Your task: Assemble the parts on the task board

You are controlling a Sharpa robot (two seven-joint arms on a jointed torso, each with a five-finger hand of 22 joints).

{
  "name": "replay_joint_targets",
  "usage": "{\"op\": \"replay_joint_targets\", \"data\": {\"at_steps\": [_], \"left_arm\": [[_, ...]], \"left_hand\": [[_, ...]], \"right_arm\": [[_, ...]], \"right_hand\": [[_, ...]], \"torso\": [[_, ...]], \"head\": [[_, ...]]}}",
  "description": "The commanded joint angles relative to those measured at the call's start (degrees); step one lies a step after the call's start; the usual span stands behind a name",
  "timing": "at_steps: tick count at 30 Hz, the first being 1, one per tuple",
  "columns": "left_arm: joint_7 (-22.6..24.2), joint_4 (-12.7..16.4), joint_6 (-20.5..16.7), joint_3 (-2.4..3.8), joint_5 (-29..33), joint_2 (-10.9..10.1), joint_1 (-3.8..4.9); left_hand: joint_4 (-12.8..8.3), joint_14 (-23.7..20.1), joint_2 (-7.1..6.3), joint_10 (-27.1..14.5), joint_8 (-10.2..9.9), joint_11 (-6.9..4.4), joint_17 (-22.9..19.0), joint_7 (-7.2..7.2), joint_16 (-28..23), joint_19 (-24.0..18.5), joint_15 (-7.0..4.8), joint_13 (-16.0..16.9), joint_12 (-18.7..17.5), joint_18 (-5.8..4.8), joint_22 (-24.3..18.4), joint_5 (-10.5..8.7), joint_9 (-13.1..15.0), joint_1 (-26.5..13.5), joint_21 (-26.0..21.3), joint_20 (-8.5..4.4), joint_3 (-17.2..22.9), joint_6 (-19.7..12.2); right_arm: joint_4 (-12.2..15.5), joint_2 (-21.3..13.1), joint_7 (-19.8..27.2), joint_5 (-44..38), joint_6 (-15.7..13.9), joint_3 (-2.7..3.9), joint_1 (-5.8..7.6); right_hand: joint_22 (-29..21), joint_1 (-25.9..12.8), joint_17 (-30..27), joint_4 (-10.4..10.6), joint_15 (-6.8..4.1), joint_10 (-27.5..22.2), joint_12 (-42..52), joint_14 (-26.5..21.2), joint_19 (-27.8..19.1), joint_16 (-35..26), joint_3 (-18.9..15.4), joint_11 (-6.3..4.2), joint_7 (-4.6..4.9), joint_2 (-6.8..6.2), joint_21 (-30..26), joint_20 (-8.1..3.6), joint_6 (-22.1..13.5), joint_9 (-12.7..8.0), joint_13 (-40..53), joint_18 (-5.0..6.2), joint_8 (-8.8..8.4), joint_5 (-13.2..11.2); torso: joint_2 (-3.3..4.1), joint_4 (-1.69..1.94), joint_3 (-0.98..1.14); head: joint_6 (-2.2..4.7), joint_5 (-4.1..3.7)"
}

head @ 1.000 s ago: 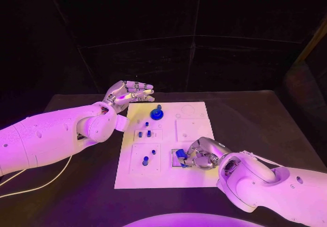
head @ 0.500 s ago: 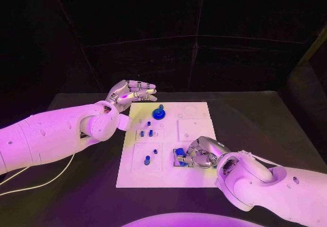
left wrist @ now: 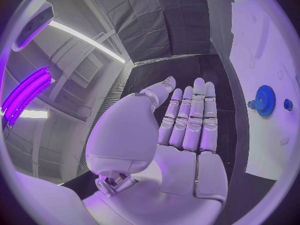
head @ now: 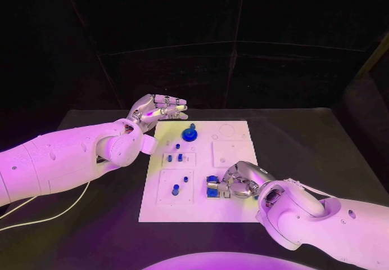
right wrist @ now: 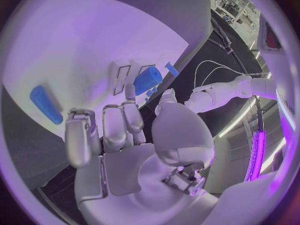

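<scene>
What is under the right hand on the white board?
Under the right hand, on the task board, a blue part shows at its fingertips. The fingers cover the board beneath, so whether it grips the part is unclear.

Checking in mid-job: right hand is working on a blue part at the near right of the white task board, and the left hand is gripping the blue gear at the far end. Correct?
Not quite. The left hand holds nothing: the left wrist view shows its fingers straight and bare, with the round blue toothed gear lying apart from them on the white task board. The right hand is at a small blue part at the board's near right, as you said.
</scene>
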Motion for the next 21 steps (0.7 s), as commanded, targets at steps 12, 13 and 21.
{"op": "replay_joint_targets", "data": {"at_steps": [12, 13, 21], "left_arm": [[0.35, 0.12, 0.74, 0.04, 0.09, -0.07, 0.08], [0.35, 0.12, 0.76, 0.04, 0.09, -0.07, 0.08], [0.33, 0.12, 0.72, 0.04, 0.09, -0.13, 0.08]], "left_hand": [[0.35, 0.41, 0.23, 0.07, 0.22, -0.19, -0.06, -0.22, -0.25, 0.52, 0.06, -0.09, -0.20, 0.35, -0.11, 0.12, 0.01, -0.45, -0.24, 0.07, 0.04, -0.30], [0.35, 0.41, 0.23, 0.07, 0.22, -0.19, -0.06, -0.22, -0.25, 0.52, 0.06, -0.09, -0.20, 0.35, -0.11, 0.12, 0.01, -0.45, -0.24, 0.07, 0.04, -0.30], [0.35, 0.41, 0.23, 0.07, 0.22, -0.19, -0.06, -0.22, -0.25, 0.52, 0.06, -0.09, -0.20, 0.35, -0.11, 0.12, 0.01, -0.45, -0.24, 0.07, 0.04, -0.30]], "right_arm": [[1.34, -0.55, 4.27, -2.55, 0.71, 0.00, 0.05], [1.32, -0.49, 4.19, -3.02, 0.97, 0.00, 0.05], [0.65, -0.03, 2.74, -5.29, 2.93, 0.00, 0.05]], "right_hand": [[11.17, 17.30, 0.13, -7.60, -0.71, 0.19, 0.30, 1.20, 2.46, -0.19, 5.88, -0.55, -0.29, 1.77, -0.35, -0.60, -0.31, 1.45, 1.00, -0.94, 0.95, 9.69], [11.19, 18.09, 0.13, -8.06, -0.75, 0.28, 0.41, 1.20, 2.48, -0.20, 5.95, -0.60, -0.35, 1.76, -0.34, -0.63, -0.17, 1.54, 1.13, -0.94, 1.05, 9.27], [11.24, 19.81, 0.02, -9.01, -0.86, 0.53, 0.67, 1.19, 2.51, -0.27, 5.90, -0.76, -0.55, 1.95, -0.32, -0.74, 0.25, 1.87, 1.48, -0.96, 1.41, 8.27]], "torso": [[-0.07, -0.01, -0.01], [-0.06, 0.01, 0.00], [-0.02, 0.04, -0.01]], "head": [[-0.07, -0.18], [-0.06, -0.18], [-0.13, -0.12]]}}
